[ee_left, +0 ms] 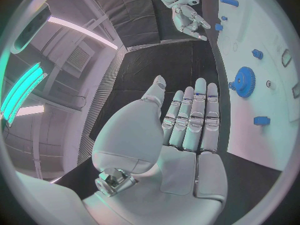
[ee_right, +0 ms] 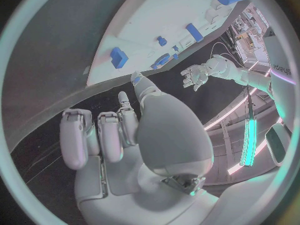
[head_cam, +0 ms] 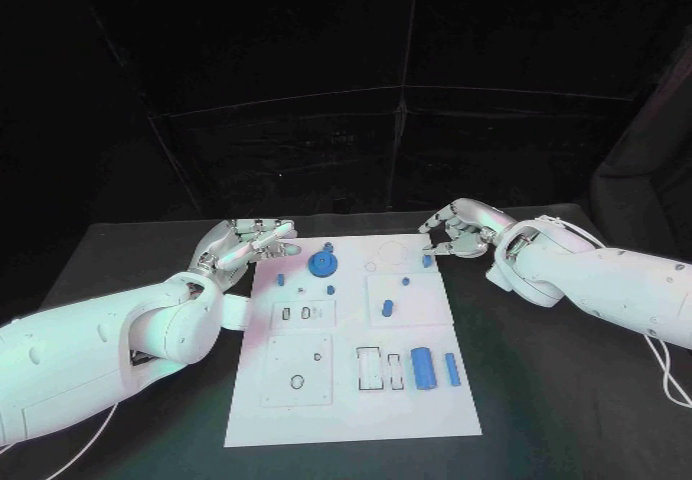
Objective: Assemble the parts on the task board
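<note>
Handling: judging the parts (head_cam: 424, 368) as small, stiff, light and likely slick; best pinched across the short sides, fingertips only.
Gear: blue gear (head_cam: 326, 264) lying flat at far middle of the task board (head_cam: 353, 420); probably best taken by the toothed rim.
Other parts: long blue pieces near right; small ones scattered far.
Left hand (head_cam: 248, 243): hovering at far left corner of the board, fingers straight and apart, holding nothing.
Right hand (head_cam: 459, 230): hovering at far right edge, fingers loosely bent, empty, touching nothing.
</note>
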Tool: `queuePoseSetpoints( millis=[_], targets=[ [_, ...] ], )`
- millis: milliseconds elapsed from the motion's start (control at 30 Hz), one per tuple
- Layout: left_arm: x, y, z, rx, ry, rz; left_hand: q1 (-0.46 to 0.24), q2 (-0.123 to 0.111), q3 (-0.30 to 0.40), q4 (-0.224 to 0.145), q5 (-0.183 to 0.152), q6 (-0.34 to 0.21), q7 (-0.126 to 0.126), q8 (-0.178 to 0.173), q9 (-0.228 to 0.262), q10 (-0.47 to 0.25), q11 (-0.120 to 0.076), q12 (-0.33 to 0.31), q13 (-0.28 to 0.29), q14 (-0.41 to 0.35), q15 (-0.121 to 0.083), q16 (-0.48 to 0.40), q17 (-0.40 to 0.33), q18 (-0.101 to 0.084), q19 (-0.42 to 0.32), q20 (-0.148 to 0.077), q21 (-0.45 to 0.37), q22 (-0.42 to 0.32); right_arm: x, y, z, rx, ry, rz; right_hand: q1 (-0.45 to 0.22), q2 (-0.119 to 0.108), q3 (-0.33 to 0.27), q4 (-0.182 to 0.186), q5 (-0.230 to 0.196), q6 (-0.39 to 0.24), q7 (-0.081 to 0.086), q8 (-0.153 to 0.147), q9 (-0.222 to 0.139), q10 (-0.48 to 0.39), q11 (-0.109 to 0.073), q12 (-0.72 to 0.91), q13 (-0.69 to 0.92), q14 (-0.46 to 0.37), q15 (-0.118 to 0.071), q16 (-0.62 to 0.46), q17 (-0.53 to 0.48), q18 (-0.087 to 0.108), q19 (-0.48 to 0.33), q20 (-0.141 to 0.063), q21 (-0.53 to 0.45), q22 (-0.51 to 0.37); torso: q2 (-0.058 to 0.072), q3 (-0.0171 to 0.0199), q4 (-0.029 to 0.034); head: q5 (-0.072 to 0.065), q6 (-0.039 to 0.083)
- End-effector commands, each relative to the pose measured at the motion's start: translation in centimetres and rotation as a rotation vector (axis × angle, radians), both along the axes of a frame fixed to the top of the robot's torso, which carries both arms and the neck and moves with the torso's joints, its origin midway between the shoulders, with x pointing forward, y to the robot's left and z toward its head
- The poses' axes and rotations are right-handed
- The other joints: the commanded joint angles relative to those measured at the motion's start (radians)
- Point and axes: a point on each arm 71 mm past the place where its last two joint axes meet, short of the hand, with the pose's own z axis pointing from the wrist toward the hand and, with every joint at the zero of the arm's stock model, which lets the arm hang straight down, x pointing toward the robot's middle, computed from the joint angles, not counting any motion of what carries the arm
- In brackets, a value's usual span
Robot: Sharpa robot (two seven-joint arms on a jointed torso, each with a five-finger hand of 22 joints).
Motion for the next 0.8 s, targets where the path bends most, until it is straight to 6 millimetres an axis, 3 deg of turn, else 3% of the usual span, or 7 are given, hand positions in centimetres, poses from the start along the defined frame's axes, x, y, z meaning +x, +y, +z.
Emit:
queuePoseSetpoints(
  millis=[33,200,267,400,667,800],
  targets=[
    [0.0,0.0,0.0,-0.005,-0.008,-0.007,-0.003,0.009,0.000,-0.004,-0.004,0.006,0.000,-0.003,-0.001,0.004,0.002,-0.004,-0.001,-0.007,-0.001,-0.006,0.002,0.014,0.001,0.005,-0.006,-0.001,-0.2,-0.3,-0.4,0.036,0.035,0.036,0.004,-0.007,-0.002,-0.005,0.006,-0.004,0.000,-0.001,-0.001,-0.008,0.002,-0.005,0.069,0.071,0.005,-0.005,0.120,-0.004,-0.005,0.006,-0.003,0.118,0.000,-0.0026,0.0032,0.000,-0.003],
    [0.1,0.1,0.0,-0.002,-0.008,-0.001,-0.003,0.009,0.000,-0.004,-0.004,0.006,0.000,-0.003,-0.001,0.004,0.002,-0.004,-0.001,-0.007,-0.001,-0.006,0.002,0.014,0.001,0.005,-0.006,-0.001,-0.3,-0.9,-1.0,0.035,0.056,0.029,-0.005,-0.010,-0.010,-0.003,0.013,-0.009,0.001,-0.002,-0.002,-0.009,0.003,-0.007,0.068,0.071,0.006,-0.005,0.121,-0.003,-0.007,0.007,-0.004,0.117,0.000,-0.0015,-0.0002,0.002,-0.006],
    [0.2,0.2,-0.1,-0.001,-0.008,0.000,-0.003,0.009,0.000,-0.004,-0.004,0.006,0.000,-0.003,-0.001,0.004,0.002,-0.004,-0.001,-0.007,-0.001,-0.006,0.002,0.014,0.001,0.005,-0.006,-0.001,-0.4,-1.0,-1.3,0.034,0.066,0.028,-0.009,-0.011,-0.013,-0.002,0.017,-0.010,0.001,-0.001,-0.001,-0.009,0.003,-0.007,0.068,0.071,0.006,-0.005,0.120,-0.003,-0.007,0.007,-0.005,0.116,0.000,-0.0042,0.0004,0.002,-0.009],
    [0.2,0.2,-0.1,0.000,-0.009,0.002,-0.003,0.009,0.000,-0.004,-0.004,0.006,0.000,-0.003,-0.001,0.004,0.002,-0.004,-0.001,-0.007,-0.001,-0.006,0.002,0.014,0.001,0.005,-0.006,-0.001,-0.6,-1.2,-1.9,0.035,0.080,0.026,-0.014,-0.012,-0.019,-0.001,0.022,-0.012,0.002,-0.001,-0.001,-0.010,0.004,-0.007,0.067,0.071,0.007,-0.005,0.120,-0.003,-0.007,0.007,-0.005,0.115,0.000,-0.0036,-0.0009,0.001,-0.009],
    [0.3,0.3,-0.2,0.001,-0.008,0.003,-0.003,0.009,0.000,-0.004,-0.004,0.006,0.000,-0.003,-0.001,0.004,0.002,-0.004,-0.001,-0.007,-0.001,-0.006,0.002,0.014,0.001,0.005,-0.006,-0.001,-0.6,-1.6,-2.5,0.037,0.095,0.015,-0.025,-0.013,-0.029,0.003,0.028,-0.016,0.003,-0.001,-0.001,-0.012,0.005,-0.010,0.065,0.071,0.008,-0.006,0.120,-0.002,-0.010,0.008,-0.007,0.112,-0.001,-0.0051,0.0038,-0.005,-0.013],
    [0.3,0.3,-0.2,0.001,-0.007,0.003,-0.003,0.009,0.000,-0.004,-0.004,0.006,0.000,-0.003,-0.001,0.004,0.002,-0.004,-0.001,-0.007,-0.001,-0.006,0.002,0.014,0.001,0.005,-0.006,-0.001,-0.5,-1.5,-2.6,0.037,0.100,0.016,-0.026,-0.013,-0.030,0.003,0.028,-0.016,0.003,-0.001,-0.001,-0.012,0.005,-0.010,0.065,0.071,0.008,-0.006,0.120,-0.002,-0.010,0.008,-0.007,0.112,0.000,-0.0049,0.0032,-0.003,-0.013]
  ],
)
